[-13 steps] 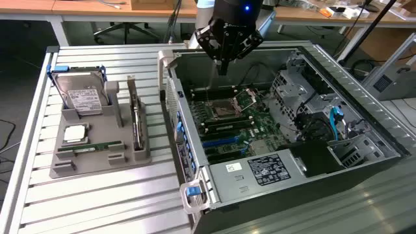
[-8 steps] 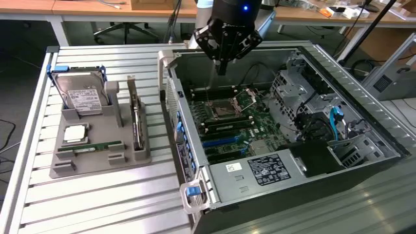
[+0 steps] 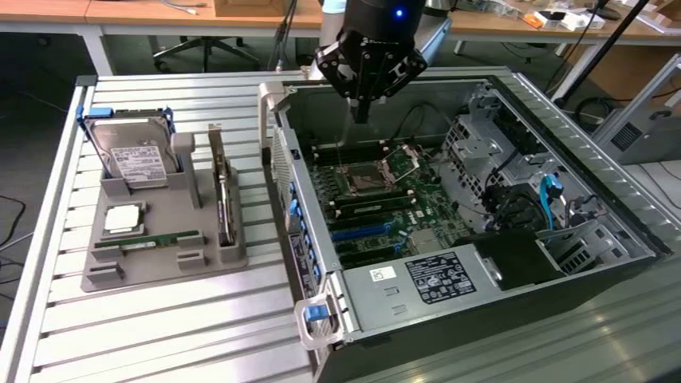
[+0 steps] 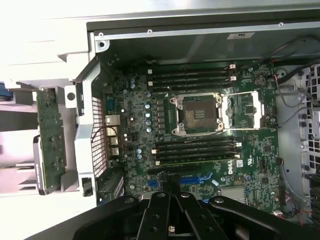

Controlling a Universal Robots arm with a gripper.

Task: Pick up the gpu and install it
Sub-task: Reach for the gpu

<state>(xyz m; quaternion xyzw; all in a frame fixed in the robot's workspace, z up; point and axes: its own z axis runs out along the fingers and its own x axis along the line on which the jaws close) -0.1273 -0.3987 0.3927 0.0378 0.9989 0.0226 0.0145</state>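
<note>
Wooden desks (image 3: 127,9), office chair (image 3: 204,49), dark floor (image 3: 43,68)

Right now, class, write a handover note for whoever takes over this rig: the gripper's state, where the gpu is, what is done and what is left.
Gripper: shut, holding nothing, hanging over the open computer case, above the motherboard.
gpu: standing on edge in the grey holder, at the exterior view's left of the case, beside the hard drive.
Done: nothing yet; the gpu sits untouched.
Left: picking up the gpu and installing it in the case.
</note>
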